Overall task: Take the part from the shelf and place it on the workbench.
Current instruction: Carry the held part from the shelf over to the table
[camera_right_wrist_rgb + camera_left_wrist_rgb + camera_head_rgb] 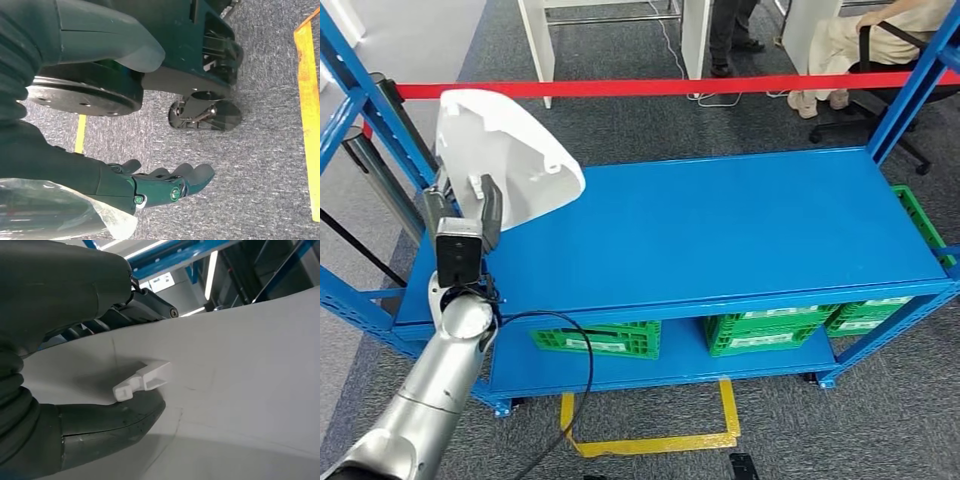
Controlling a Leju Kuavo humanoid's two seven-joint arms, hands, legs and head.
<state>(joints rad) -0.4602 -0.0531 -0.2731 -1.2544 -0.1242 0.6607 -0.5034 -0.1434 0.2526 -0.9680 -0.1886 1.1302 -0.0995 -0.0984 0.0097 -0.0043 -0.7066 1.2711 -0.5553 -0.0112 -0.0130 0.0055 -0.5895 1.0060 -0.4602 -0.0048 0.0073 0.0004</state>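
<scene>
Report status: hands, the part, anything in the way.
Left hand grips the white part, raised over the blue shelf's left end. Right hand hangs open above the carpet. Red tape stretches across behind the shelf.

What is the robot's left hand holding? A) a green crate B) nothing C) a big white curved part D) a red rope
C: the left hand grips the big white curved part at the left end of the blue shelf, and the left wrist view shows its fingers pressed against the white surface.
</scene>
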